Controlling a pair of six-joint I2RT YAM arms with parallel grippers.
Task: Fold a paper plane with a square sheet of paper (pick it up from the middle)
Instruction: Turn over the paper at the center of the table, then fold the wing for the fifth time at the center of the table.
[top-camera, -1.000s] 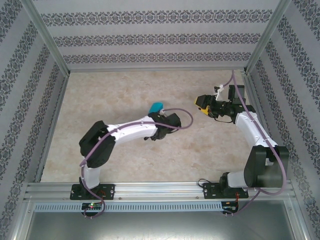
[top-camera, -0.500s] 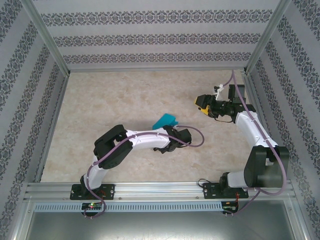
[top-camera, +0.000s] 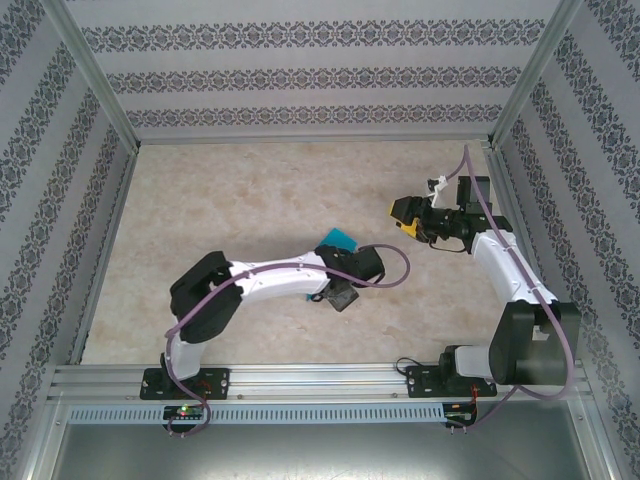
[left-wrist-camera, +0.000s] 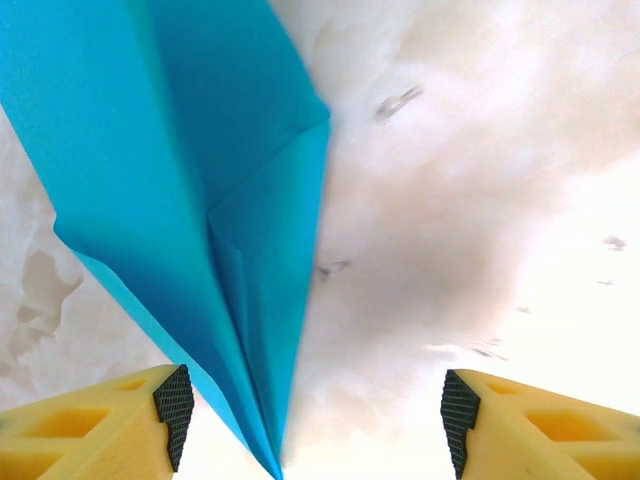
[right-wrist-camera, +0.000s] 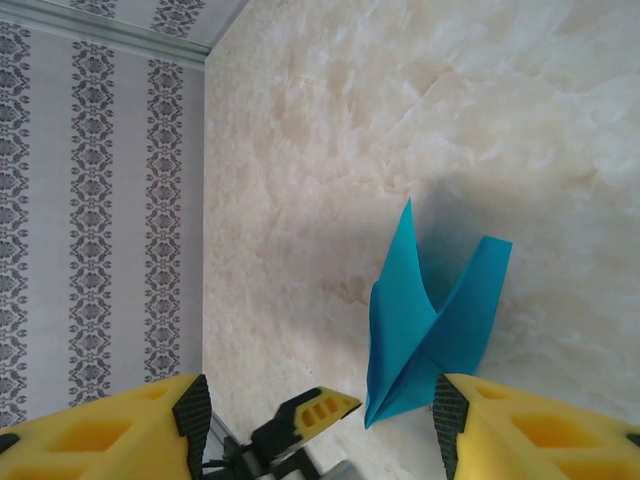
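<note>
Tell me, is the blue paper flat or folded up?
Folded. The paper plane shows creases and layered flaps narrowing to a point, its wings spread in a V.

So the desk (top-camera: 250, 190) is rocking a beige marble-look top, lying flat and pale. Wallpaper panels (top-camera: 300, 75) with grey floral stripes are boxing it in on three sides, silver metal posts (top-camera: 95, 80) are running up the back corners, and a slotted aluminium rail (top-camera: 320, 412) is sitting along the near edge.

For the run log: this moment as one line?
paper plane: folded, on table | left end effector: open, astride plane tip | right end effector: open, empty
</note>
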